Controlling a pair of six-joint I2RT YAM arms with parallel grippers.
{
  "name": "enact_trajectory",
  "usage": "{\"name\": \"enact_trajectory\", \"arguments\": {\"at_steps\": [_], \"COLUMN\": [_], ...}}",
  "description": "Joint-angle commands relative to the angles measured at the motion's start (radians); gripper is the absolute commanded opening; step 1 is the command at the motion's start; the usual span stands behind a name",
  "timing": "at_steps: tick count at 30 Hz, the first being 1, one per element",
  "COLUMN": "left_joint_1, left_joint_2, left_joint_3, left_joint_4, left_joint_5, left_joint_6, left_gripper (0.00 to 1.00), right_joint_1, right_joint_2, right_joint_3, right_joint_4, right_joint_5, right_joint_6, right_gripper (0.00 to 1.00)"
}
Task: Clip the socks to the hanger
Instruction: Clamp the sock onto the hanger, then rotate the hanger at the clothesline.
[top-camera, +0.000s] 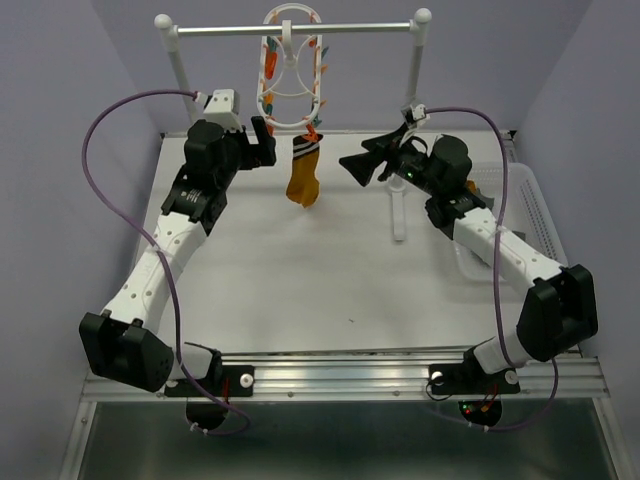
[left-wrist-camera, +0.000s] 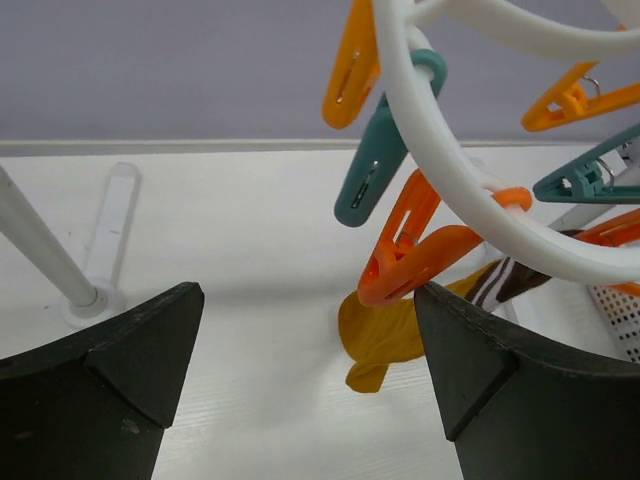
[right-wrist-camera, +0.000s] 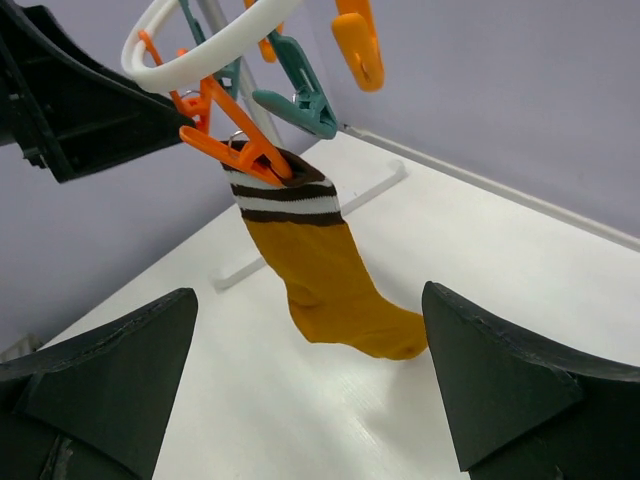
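Now we are seeing a soft mustard-orange sock (right-wrist-camera: 320, 275), its ribbed cuff striped dark and white, hanging limp from a glossy orange clip (right-wrist-camera: 238, 150) on the white plastic oval hanger (top-camera: 293, 70). We are holding the left gripper (left-wrist-camera: 305, 295) and right gripper (right-wrist-camera: 310, 295) either side, their matte black wedge jaws spread wide and empty.

L tool (top-camera: 265, 142), R tool (top-camera: 358, 166) wide open, empty.
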Motion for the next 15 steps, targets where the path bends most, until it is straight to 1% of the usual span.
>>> {"name": "enact_trajectory", "arguments": {"at_steps": [1,4,5,6,10,12,15], "left_joint_1": [0.027,0.042,0.044,0.044,0.047,0.047,0.048], "left_joint_2": [-0.051,-0.05,-0.042,-0.034,0.001,0.004,-0.008], "left_joint_3": [0.06,0.087,0.099,0.131,0.182,0.179,0.143], "left_joint_4": [0.011,-0.006,-0.031,-0.049,-0.126,-0.141,-0.149], "left_joint_5": [-0.124,-0.199,-0.246,-0.263,-0.323,-0.362,-0.371], "left_joint_6": [-0.032,-0.061,-0.084,-0.091,-0.121,-0.137,-0.165], "left_gripper": [0.99,0.99,0.99,0.99,0.99,0.99,0.99], "right_joint_1": [-0.001,-0.001,-0.001,-0.001,-0.001,-0.001,-0.001], "right_joint_2": [-0.063,-0.086,-0.095,-0.103,-0.136,-0.141,-0.15], "right_joint_3": [-0.004,-0.01,-0.018,-0.022,-0.053,-0.068,-0.104], "right_joint_4": [-0.056,-0.08,-0.086,-0.092,-0.105,-0.109,-0.109], "right_joint_5": [0.084,0.111,0.14,0.151,0.173,0.19,0.251], "right_joint_6": [-0.075,-0.127,-0.133,-0.141,-0.167,-0.167,-0.158], "right_gripper": [1.0,1.0,1.0,1.0,1.0,1.0,1.0]}}
